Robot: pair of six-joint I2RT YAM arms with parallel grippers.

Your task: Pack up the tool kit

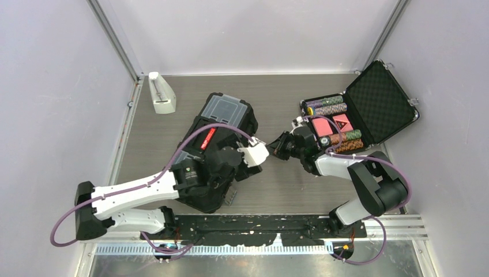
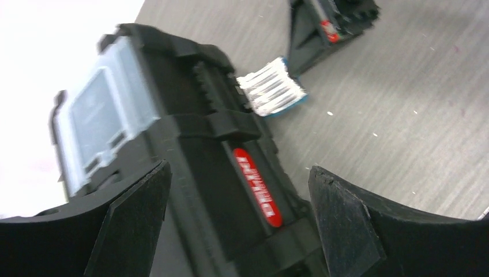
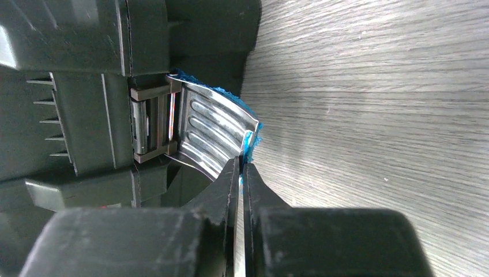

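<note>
Toolbox (image 1: pixel 230 115) sits centre-left of the top view on the counter (image 1: pixel 288 98). Left gripper (image 2: pixel 239 173) hovers wide over its handle (image 2: pixel 254 190). The right gripper (image 3: pixel 242 164) is clamped narrow on the side latch (image 3: pixel 213 130).

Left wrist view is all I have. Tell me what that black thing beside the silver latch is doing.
Observer: That is the right gripper. Its fingers are shut on the outer edge of the latch, which is swung out from the side of the toolbox.
Operator: Report what sits behind that arm.
Observer: An open black case with poker chips in it, at the far right of the table, apart from the toolbox.
Operator: Now give me the far left.
Observer: A white object stands near the far left corner, apart from the toolbox.
</note>
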